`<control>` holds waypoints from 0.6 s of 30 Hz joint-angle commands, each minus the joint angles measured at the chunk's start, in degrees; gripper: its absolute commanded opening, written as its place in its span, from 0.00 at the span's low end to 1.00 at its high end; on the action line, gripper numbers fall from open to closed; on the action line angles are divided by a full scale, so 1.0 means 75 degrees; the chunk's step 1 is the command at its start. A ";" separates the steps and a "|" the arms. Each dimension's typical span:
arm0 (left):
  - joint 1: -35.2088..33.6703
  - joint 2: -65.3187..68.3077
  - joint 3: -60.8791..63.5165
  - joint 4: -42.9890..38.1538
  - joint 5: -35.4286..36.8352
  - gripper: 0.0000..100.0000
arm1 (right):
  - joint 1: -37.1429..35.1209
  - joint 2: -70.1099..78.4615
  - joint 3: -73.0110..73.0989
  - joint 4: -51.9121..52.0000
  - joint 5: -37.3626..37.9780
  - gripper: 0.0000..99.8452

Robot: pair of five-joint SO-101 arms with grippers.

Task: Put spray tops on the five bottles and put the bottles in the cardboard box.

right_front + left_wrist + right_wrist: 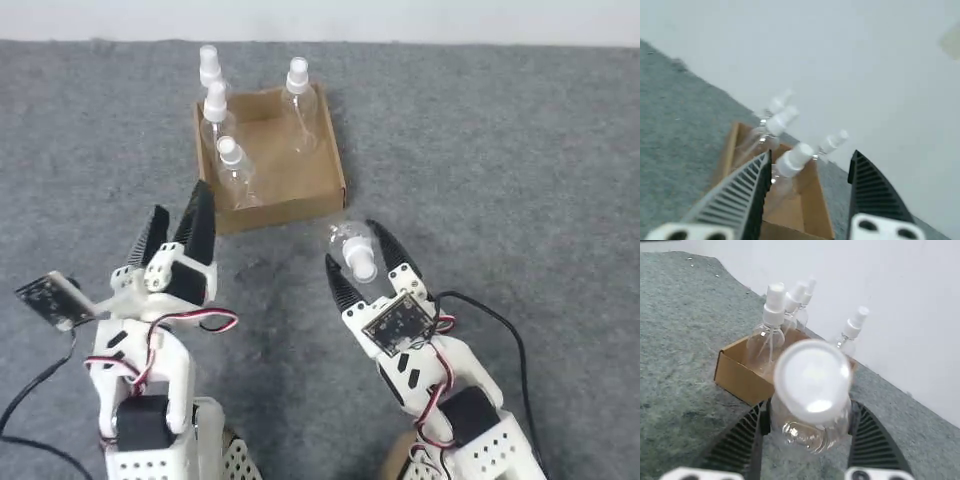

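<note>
A shallow cardboard box (300,195) sits on the grey carpet at the middle back. Several clear bottles with white spray tops stand at it, among them one (298,105) at its right side and one (234,172) near its front left. My right gripper (355,250) hovers just in front of the box's right front corner, shut on another clear bottle (812,432) whose white spray top (812,375) faces the wrist camera. My left gripper (182,200) stands open with nothing in it by the box's front left corner; the box (805,210) and the bottles (795,157) show between its fingers.
Grey carpet (500,150) spreads to the left and right of the box. A pale wall (840,60) rises behind the box. Cables (500,330) trail from both grippers down along the arms.
</note>
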 commanded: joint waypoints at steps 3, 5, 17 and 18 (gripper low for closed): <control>-0.0504 0.0012 0.0358 0.0023 -0.0199 0.23 | 0.0123 -0.0182 0.0176 0.0029 -0.0070 0.12; -0.0504 0.0012 0.0557 0.0000 -0.0211 0.23 | 0.0123 -0.0182 0.0176 0.0029 -0.0070 0.12; -0.0445 0.0012 0.1213 -0.0012 -0.1512 0.02 | 0.0088 -0.0193 0.0176 0.0193 -0.0082 0.12; -0.0445 0.0012 0.1342 -0.0012 -0.1512 0.02 | 0.0053 -0.0193 0.0176 0.0275 -0.0094 0.12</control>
